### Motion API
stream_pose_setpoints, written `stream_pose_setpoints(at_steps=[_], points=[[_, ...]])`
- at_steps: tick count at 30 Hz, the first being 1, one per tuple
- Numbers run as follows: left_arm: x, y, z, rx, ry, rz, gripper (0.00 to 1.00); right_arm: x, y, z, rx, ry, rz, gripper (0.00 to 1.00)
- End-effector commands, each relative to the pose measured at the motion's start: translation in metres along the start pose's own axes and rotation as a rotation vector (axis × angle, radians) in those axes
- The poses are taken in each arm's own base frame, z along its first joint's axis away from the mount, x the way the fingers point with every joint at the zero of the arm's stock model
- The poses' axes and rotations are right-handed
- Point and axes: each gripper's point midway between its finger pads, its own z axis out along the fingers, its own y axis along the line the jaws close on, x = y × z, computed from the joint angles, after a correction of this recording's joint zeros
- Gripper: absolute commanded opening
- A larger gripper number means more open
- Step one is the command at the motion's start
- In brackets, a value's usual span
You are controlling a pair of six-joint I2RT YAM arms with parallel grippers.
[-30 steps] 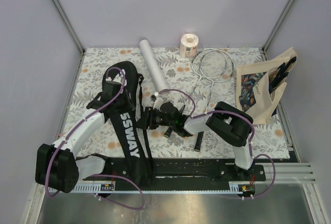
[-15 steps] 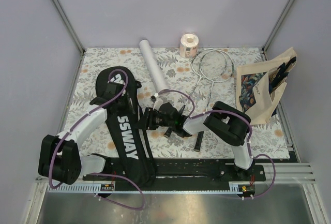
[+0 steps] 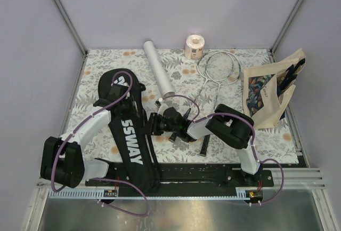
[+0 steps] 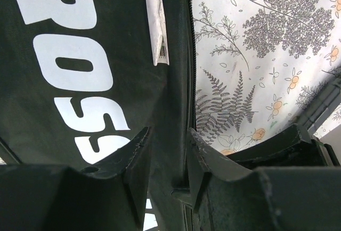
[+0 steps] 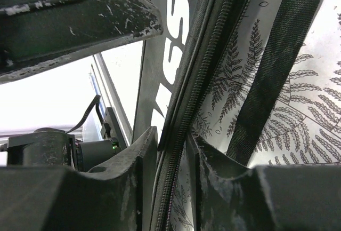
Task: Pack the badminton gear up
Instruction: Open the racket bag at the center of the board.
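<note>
Since a second ago the racket bag [image 3: 133, 148] has gone from bunched and lifted at its far end to lying flat, and the left arm [image 3: 90, 123] has drawn back a little. The bag's near end reaches the tabletop's [image 3: 96, 65] near edge between the arm bases, with "SSWAY" showing in white.

The left jaws stand part spread just over the bag's lettered face, beside its zipped edge, and nothing shows pinched between them. The right jaws, at the bag's right edge, are nipped on the zipper seam, which fills their gap. A black strap [image 5: 272, 76] lies just beside it.

Farther off, the white tube [image 3: 158, 73] lies slantwise near the bag's far end, apart from it. The two rackets [image 3: 218, 66] lie right of the tube, heads overlapping, handles pointing nearward. The beige tote bag [image 3: 266, 95] stands at the right edge. The pinkish paper roll [image 3: 194, 46] sits at the far edge.
</note>
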Motion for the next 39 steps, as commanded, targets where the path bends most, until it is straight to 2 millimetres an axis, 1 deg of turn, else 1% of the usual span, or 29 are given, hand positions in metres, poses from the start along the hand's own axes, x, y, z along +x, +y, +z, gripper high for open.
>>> stream_pose_setpoints(at_steps=[1,5,11,15,20,22,23,24,26,30,33,39], points=[[-0.012,-0.014,0.001,0.055,-0.015,0.010,0.36,-0.016,0.029,0.004,-0.089,-0.048,-0.022,0.34],[-0.008,-0.020,0.008,0.092,0.010,0.010,0.38,-0.015,0.029,0.004,-0.100,-0.043,-0.017,0.34],[-0.009,-0.025,0.020,0.114,0.020,-0.001,0.39,-0.014,0.030,0.002,-0.102,-0.043,-0.018,0.34],[-0.004,-0.021,0.027,0.092,0.046,-0.006,0.38,-0.015,0.031,0.001,-0.102,-0.046,-0.021,0.34],[-0.002,-0.014,0.028,0.060,0.040,-0.007,0.23,-0.016,0.031,0.000,-0.098,-0.050,-0.028,0.34],[-0.004,-0.014,0.027,0.056,0.029,-0.007,0.12,-0.014,0.029,0.000,-0.095,-0.046,-0.025,0.34],[-0.006,-0.014,0.026,0.054,0.022,-0.005,0.03,-0.014,0.028,0.000,-0.093,-0.047,-0.025,0.34],[-0.007,-0.015,0.025,0.056,0.018,-0.006,0.00,-0.014,0.028,0.000,-0.092,-0.046,-0.023,0.34],[-0.008,-0.015,0.023,0.054,0.013,-0.010,0.00,-0.013,0.027,-0.001,-0.087,-0.047,-0.022,0.37],[-0.011,-0.017,0.018,0.059,0.007,-0.004,0.00,-0.012,0.024,-0.004,-0.079,-0.049,-0.024,0.45],[-0.012,-0.019,0.013,0.067,0.005,0.000,0.00,-0.016,0.024,-0.010,-0.078,-0.063,-0.021,0.52],[-0.015,-0.022,-0.004,0.090,-0.002,0.059,0.00,-0.040,0.017,-0.033,-0.053,-0.148,0.013,0.53]])
